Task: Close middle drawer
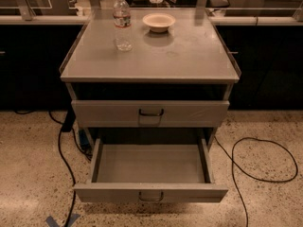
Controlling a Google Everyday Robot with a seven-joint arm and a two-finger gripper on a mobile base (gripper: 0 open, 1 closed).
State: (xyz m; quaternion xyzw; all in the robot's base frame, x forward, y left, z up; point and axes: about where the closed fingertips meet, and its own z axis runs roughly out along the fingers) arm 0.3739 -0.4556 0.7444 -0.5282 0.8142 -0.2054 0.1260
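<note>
Middle drawer (pixel 189 193): pulled well out from the cabinet (pixel 189 56), below the shut upper drawer (pixel 189 113), front panel nearest the camera.
Gripper: outside the view; position relative to the drawer cannot be told, but it is released.
Appearance: grey metal, deep rectangular tray, low wide front, small dark loop handle (pixel 151 196) at centre.
On the cabinet top: upright water bottle (pixel 123 21), pale bowl (pixel 158 21) near it, not touching.
On the speckled floor: black cable (pixel 255 160) looping at the side.
Hidden: everything beneath the tray; lower edge of the front panel close to the frame's bottom.
</note>
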